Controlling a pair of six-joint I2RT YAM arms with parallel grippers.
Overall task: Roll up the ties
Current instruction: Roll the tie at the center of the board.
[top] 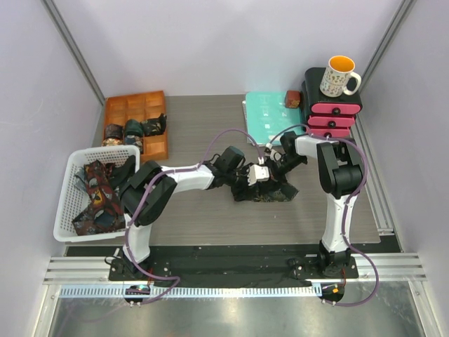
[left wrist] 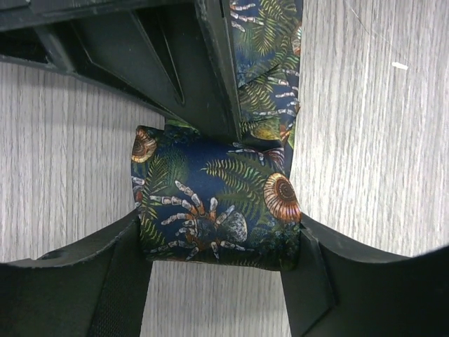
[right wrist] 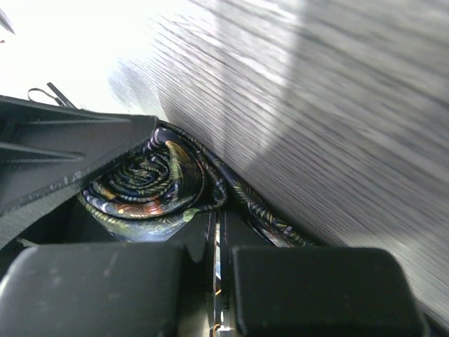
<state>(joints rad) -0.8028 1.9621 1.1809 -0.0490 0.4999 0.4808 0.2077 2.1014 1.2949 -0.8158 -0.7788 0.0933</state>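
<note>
The necktie lies at the middle of the grey wood-grain worktop, between the two arms. Part of it is wound into a short, fat roll; the rest runs off as a flat strip. It is dark navy, printed with green ferns, coiled brown shells and a pale-legged spider. No label or writing shows on it.

In the left wrist view the roll's axis runs straight across, from one finger to the other, and the strip leads away from that wrist. From above, the dark fabric stretches left to right across the worktop, ending towards the right arm. The right wrist view looks into one end of the roll, where the layers show as a spiral.

The left tool brackets the roll, one finger at each end, but it is not yet clamped on the necktie. The right tool has its fingers together just behind the roll; whether they nip any fabric cannot be told.

To the left a white basket holds loose ties. Beyond it, an orange compartment tray holds rolled ties. At the far side lies a teal folder, its markings too small to read. Beside it, a red drawer unit carries a patterned mug.
</note>
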